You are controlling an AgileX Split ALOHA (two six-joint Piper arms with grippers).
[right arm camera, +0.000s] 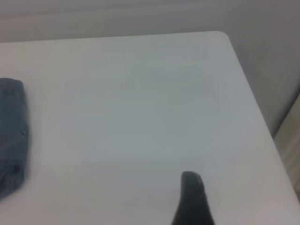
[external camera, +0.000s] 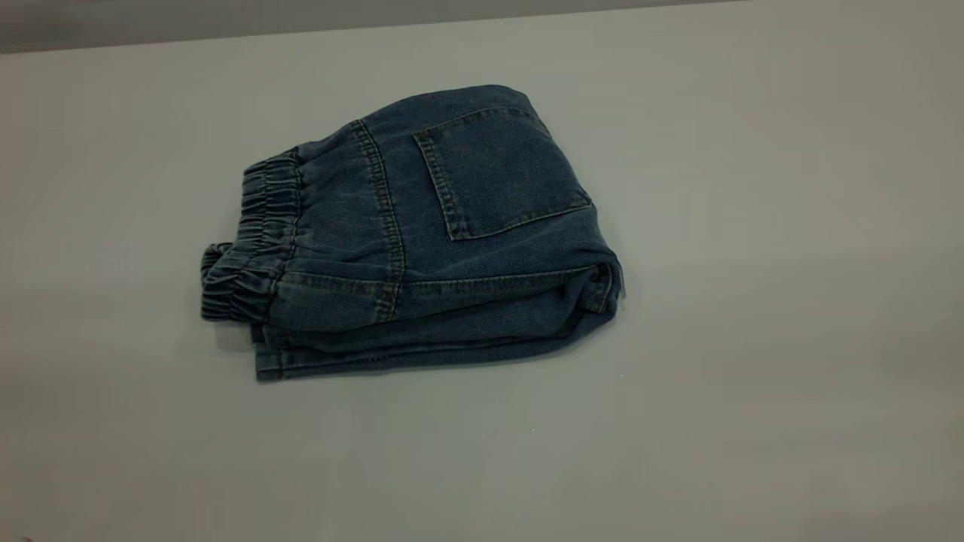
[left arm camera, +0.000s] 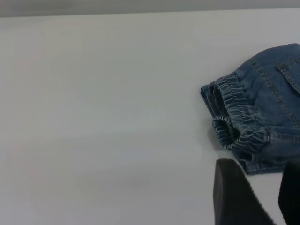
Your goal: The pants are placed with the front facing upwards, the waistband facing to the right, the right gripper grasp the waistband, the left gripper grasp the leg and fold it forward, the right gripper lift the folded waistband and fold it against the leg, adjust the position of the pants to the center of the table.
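Note:
The blue denim pants [external camera: 422,233] lie folded into a compact bundle on the white table [external camera: 753,339], with a square back pocket [external camera: 497,173] facing up. The gathered waistband [external camera: 256,241] is at the bundle's left end. Neither gripper appears in the exterior view. In the left wrist view my left gripper [left arm camera: 259,171] hovers open just off the waistband [left arm camera: 234,117] end of the pants [left arm camera: 274,89], holding nothing. In the right wrist view only one black finger [right arm camera: 192,199] of my right gripper shows, over bare table, well away from the pants' edge [right arm camera: 11,131].
Bare tabletop surrounds the bundle on every side. The right wrist view shows the table's corner [right arm camera: 225,33] and its side edge [right arm camera: 262,117], with the floor beyond.

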